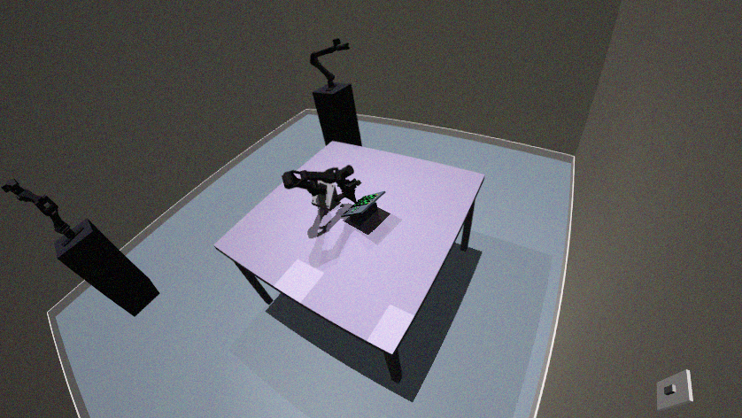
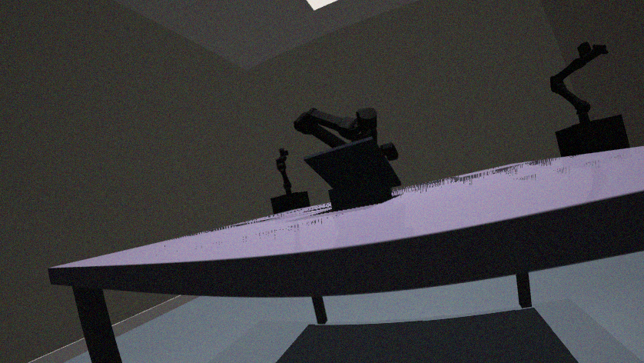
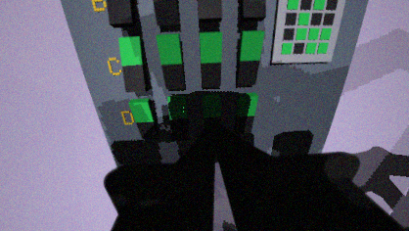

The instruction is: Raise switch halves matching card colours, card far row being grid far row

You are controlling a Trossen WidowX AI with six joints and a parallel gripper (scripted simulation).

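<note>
The tilted blue-grey panel carries a grid of rocker switches. In the wrist view, row C shows four green far halves above dark near halves. Row D's leftmost switch shows green on its far half; the other three are partly hidden or in my shadow. The card reads, far to near: green, dark, green, dark; dark, green, dark, dark; dark, green, green, green; green, dark, green, green. My gripper is shut and empty, low over row D's middle columns. Contact cannot be told.
The panel stands on a dark base on the lilac table. Row B is cut off at the wrist view's top. Two other arms stand on black pedestals beyond the table.
</note>
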